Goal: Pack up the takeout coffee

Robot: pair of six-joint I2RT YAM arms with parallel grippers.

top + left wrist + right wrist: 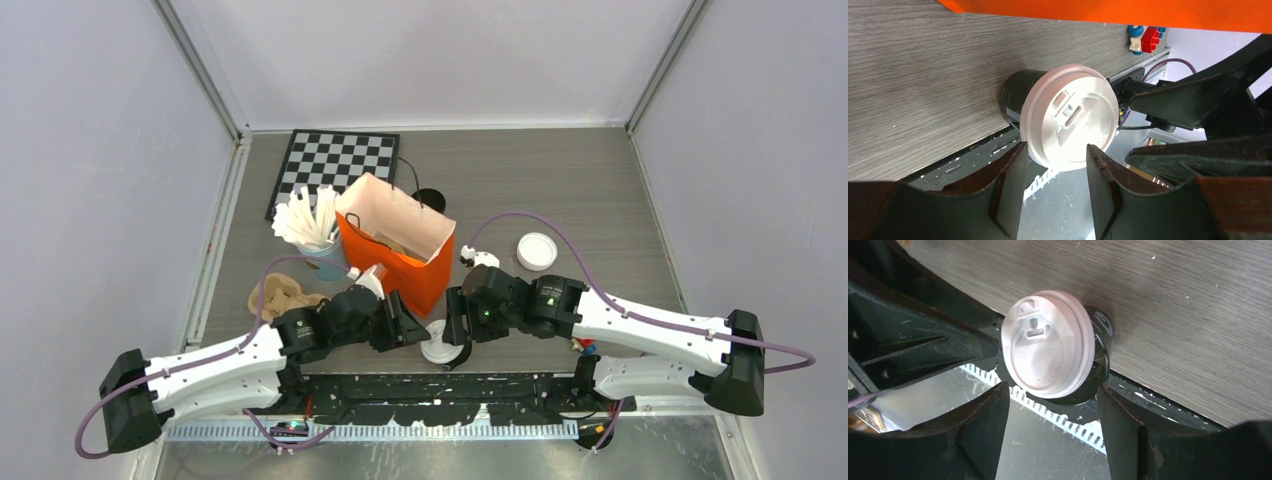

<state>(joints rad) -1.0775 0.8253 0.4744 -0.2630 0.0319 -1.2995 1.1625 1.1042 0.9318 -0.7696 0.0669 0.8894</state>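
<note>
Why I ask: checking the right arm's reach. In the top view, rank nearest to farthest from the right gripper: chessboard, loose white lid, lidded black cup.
1. Lidded black cup, beside the right gripper at the near edge.
2. Loose white lid, farther back on the right.
3. Chessboard, far back left.

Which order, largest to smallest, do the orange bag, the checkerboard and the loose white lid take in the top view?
1. Unranked: orange bag and checkerboard look about alike, and the board is partly covered.
2. Clearly smallest: loose white lid.

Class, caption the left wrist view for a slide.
Open left hand frames a lidded black cup at the table edge.
</note>
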